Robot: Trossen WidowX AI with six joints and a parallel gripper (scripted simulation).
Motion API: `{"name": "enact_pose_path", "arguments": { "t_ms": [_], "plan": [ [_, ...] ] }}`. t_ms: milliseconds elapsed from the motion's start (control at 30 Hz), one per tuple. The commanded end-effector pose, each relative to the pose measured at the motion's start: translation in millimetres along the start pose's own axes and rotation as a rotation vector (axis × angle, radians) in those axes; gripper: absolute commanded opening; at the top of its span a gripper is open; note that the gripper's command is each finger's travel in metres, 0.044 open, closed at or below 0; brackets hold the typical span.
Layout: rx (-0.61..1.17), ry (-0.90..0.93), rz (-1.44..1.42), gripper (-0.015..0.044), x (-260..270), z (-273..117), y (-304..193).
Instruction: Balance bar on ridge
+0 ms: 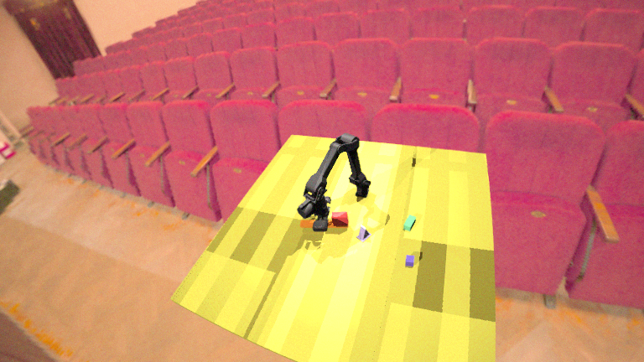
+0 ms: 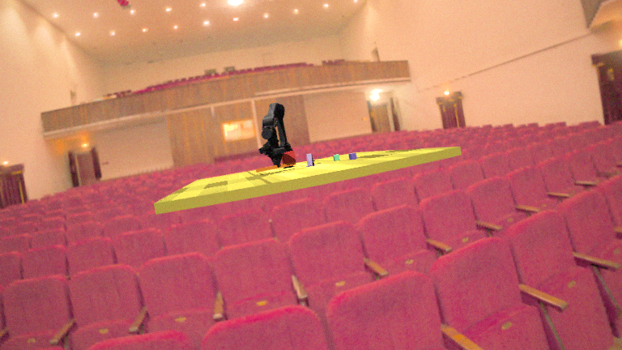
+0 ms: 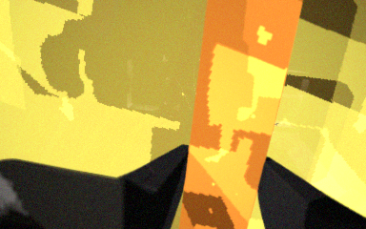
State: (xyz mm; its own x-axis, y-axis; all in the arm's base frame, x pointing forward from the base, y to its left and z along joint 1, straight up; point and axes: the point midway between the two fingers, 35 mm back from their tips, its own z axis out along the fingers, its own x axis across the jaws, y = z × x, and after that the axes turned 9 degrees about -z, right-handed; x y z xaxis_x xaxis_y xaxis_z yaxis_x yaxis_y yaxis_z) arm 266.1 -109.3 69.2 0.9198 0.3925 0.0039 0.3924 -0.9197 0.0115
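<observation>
The orange bar is long and flat and lies low, at about table height. Whether it touches the table cannot be told. My gripper is shut on the bar, one black finger along each long side. In the top view the gripper hides part of the bar. The small light purple peaked piece, which looks like the ridge, stands to the right of the bar's right end, apart from it. Nothing rests on it.
A red block is right by the bar's right part; contact between them is unclear. A green block and a blue-purple block lie farther right on the yellow table.
</observation>
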Motion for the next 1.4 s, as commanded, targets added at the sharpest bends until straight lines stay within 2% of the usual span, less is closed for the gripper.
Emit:
{"name": "enact_pose_path", "arguments": {
  "t_ms": [0,1067,1367],
  "plan": [
    [-0.014,0.016,0.002,0.0000,3,-16,3],
    [-0.011,0.019,0.006,0.0000,-2,-97,-2],
    [-0.010,0.019,-0.088,0.0000,10,-99,-16]
  ]
}}
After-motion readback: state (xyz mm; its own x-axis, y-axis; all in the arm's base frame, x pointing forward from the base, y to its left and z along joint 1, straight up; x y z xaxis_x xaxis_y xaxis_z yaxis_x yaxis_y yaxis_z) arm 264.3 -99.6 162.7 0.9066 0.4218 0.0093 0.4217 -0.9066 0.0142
